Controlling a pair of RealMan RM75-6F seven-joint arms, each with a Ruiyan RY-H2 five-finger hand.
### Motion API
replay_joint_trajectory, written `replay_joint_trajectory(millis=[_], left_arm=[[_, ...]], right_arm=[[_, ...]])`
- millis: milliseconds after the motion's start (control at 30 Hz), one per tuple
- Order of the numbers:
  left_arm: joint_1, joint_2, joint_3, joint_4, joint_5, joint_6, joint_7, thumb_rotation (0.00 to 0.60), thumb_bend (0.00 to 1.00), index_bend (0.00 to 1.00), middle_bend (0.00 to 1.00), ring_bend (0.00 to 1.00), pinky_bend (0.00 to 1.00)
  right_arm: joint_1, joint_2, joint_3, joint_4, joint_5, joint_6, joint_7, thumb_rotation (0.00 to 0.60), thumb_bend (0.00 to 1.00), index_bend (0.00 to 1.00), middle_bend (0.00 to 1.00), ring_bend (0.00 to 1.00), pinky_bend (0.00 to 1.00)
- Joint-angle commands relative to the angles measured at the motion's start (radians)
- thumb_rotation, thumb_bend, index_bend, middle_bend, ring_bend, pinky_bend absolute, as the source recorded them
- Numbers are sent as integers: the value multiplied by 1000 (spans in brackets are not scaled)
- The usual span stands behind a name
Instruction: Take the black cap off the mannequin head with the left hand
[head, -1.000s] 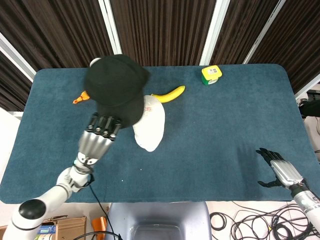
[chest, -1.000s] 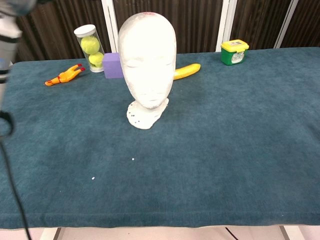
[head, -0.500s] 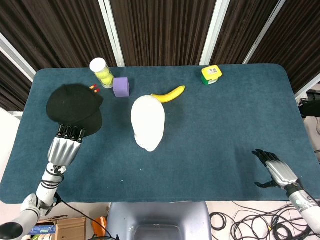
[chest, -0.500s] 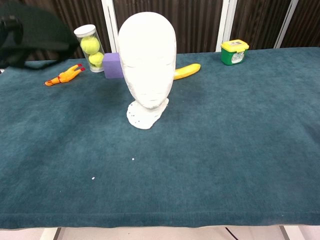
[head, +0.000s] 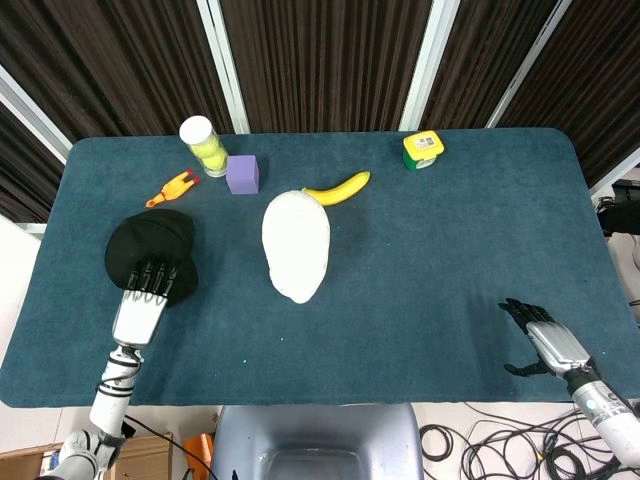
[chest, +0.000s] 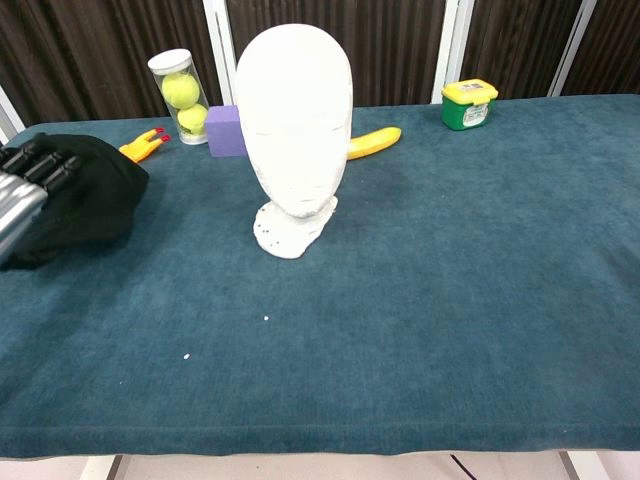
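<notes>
Silver-and-black left hand (head: 143, 298) grips the black fabric cap (head: 150, 252) by its near edge, dark fingers (head: 152, 277) laid over the top of it. Chest view agrees: left hand (chest: 22, 190) at the left frame edge w/ fingers on the cap (chest: 88, 198). Cap is off the head, sitting low at the left side of the blue felt-covered table (head: 440, 260); can't tell if it rests on the cloth or hangs just above it.

White foam mannequin head (head: 296, 243) stands bare and upright near table centre, well apart from the cap, to its right. In chest view the head (chest: 293, 120) faces the camera on a small flared base.

Behind the cap: orange rubber chicken toy (head: 171, 188) lying flat, near the cap's far side. Further back, clear plastic tube w/ 2 yellow tennis balls (head: 204, 145), upright, white lid on. Purple foam cube (head: 242, 173) just beside the tube. Yellow banana (head: 337, 187) behind the head, close to it. Green box w/ yellow lid (head: 423, 150) near the far edge, right of centre.

Right hand (head: 541, 340) at the near right table corner, empty, fingers spread, well apart from everything.
</notes>
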Motion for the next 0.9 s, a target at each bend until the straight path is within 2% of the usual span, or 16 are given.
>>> replay_joint_trajectory(millis=[33, 300, 400, 567, 733, 800, 900], left_arm=[[66, 75, 40, -197, -10, -78, 84, 600, 229, 0, 0, 0, 83], [140, 392, 113, -827, -74, -227, 317, 600, 209, 0, 0, 0, 47], [158, 472, 131, -965, -77, -225, 339, 600, 208, 0, 0, 0, 40], [184, 568, 168, -1108, -31, -195, 249, 600, 182, 0, 0, 0, 28], [240, 711, 226, -1256, 4, -135, 209, 600, 194, 0, 0, 0, 21], [280, 754, 224, -1287, 16, -55, 217, 600, 229, 0, 0, 0, 20], [372, 774, 189, -1280, 46, 149, 167, 600, 269, 0, 0, 0, 19]], right_arm=[[-3, 2, -2, 0, -9, 8, 8, 600, 124, 0, 0, 0, 0], [-9, 7, -7, 0, -20, 23, 14, 600, 124, 0, 0, 0, 0], [-11, 8, -7, -3, -19, 28, 9, 600, 124, 0, 0, 0, 0], [-15, 8, -7, -13, -17, 34, -9, 600, 124, 0, 0, 0, 0], [-37, 26, -5, -47, -6, 73, -63, 600, 124, 0, 0, 0, 0], [-68, 38, 1, -74, 8, 131, -127, 600, 125, 0, 0, 0, 0], [-171, 13, 33, -112, 25, 363, -352, 600, 124, 0, 0, 0, 0]])
